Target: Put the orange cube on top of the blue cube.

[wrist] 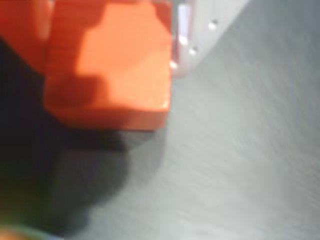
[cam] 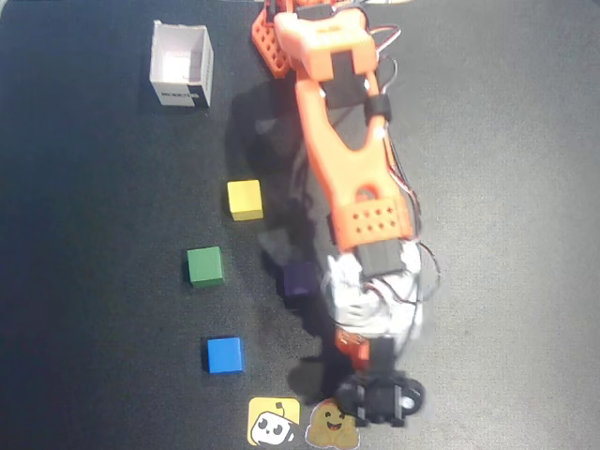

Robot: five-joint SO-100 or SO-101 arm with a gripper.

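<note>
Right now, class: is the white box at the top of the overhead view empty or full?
Empty, as far as shows: the white box stands open-topped on the table, and only its pale inner floor is visible.

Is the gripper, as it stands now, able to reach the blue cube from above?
Probably yes. The blue cube stands alone on the mat, nothing on it; the gripper already has the orange cube between its fingers, and no cube blocks the way.

From my remote station, the overhead view is evenly lit but soft — the arm (cam: 342,169) casts diffuse shadows to its left on the dark mat (cam: 94,281). The wrist view is heavily blurred; the orange cube (wrist: 120,65) beside the tool fills the upper left — its dark shadow falls directly beneath.
</note>
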